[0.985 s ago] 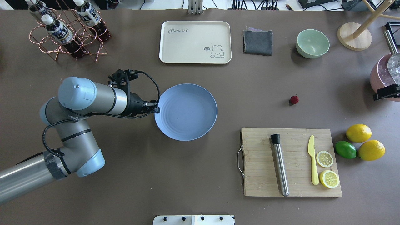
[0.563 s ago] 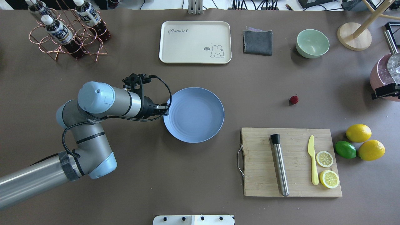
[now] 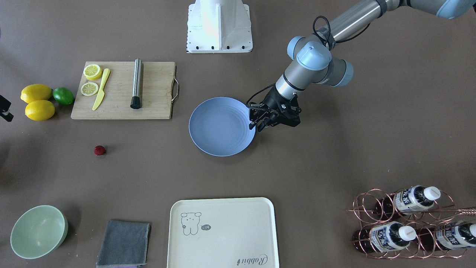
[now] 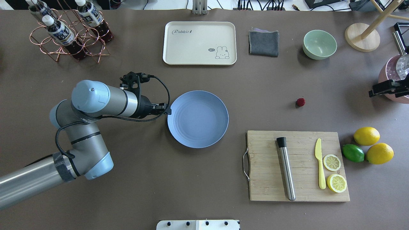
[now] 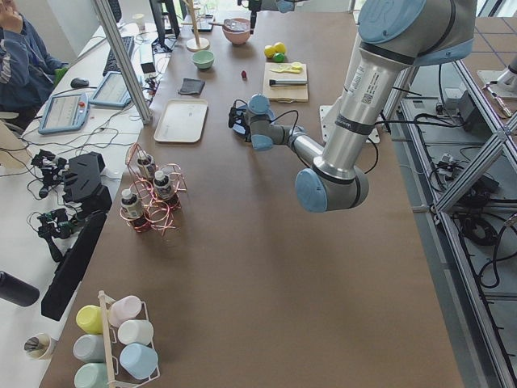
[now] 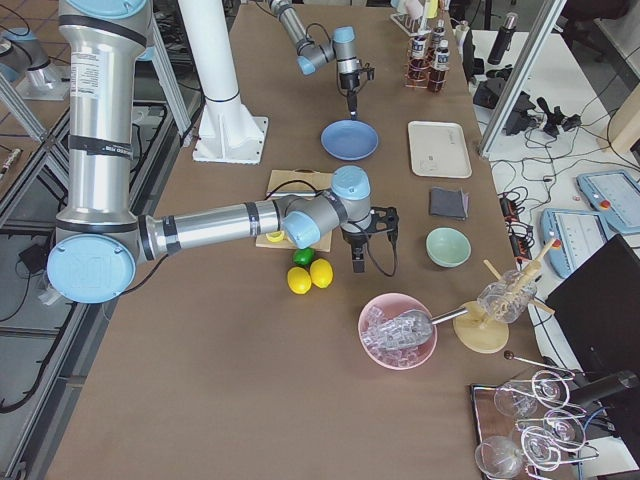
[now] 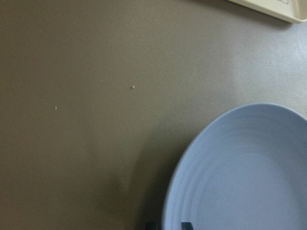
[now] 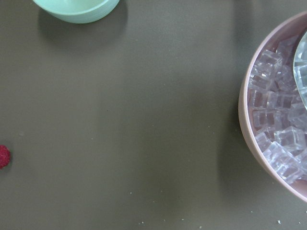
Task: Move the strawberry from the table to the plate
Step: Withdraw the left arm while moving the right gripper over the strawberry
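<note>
The strawberry (image 4: 300, 102) (image 3: 99, 150) is a tiny red berry alone on the table (image 4: 262, 92), right of the plate and above the cutting board. It also shows at the left edge of the right wrist view (image 8: 2, 156). The light-blue plate (image 4: 198, 119) (image 3: 222, 126) (image 7: 240, 177) lies flat and holds nothing. My left gripper (image 4: 168, 111) (image 3: 256, 124) is at the plate's left rim, open, its fingertips (image 7: 186, 224) either side of the rim. My right gripper (image 4: 372, 93) (image 6: 357, 262) hangs at the far right, well away from the berry; it is open.
A cutting board (image 4: 265, 166) with a metal muddler, a yellow knife and lemon slices lies right of the plate. Two lemons and a lime (image 4: 353, 152) sit beside it. Along the back: bottle rack (image 4: 68, 32), cream tray (image 4: 199, 43), grey cloth (image 4: 263, 43), green bowl (image 4: 319, 44). A pink bowl of ice (image 8: 283, 129) stands at the right.
The plate slid right and slightly nearer with my left gripper, then stayed put while the left arm drew back a little. My right gripper came further in from the right edge.
</note>
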Controlling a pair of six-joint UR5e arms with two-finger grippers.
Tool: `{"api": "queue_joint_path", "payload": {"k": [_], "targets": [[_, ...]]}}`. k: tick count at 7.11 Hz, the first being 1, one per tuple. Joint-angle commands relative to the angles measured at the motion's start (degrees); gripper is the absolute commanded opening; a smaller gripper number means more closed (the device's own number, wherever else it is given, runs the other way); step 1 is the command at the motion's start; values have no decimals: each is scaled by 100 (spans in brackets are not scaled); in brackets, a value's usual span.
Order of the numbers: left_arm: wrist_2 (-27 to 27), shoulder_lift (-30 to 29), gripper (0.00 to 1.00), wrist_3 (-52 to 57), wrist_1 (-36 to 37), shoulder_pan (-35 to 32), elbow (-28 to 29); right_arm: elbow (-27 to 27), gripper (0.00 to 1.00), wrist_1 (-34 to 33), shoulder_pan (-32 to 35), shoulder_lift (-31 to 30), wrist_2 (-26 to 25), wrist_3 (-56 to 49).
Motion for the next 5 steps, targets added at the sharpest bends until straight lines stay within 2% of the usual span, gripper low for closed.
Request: {"api": "queue_joint_path", "payload": {"k": [1,4,5], "targets": [[-1118,672,98,697,0,-1005,-380,-61,100,-26,-581,504,-351,955],[-2711,1938,98,3102,26,-2824,-489,-491,100,-9,-1312,1252,-888,1775],[-2741,2299,98,4050,392,-3265,-488,-501,100,-8,-1375,1289,-916,1872]]}}
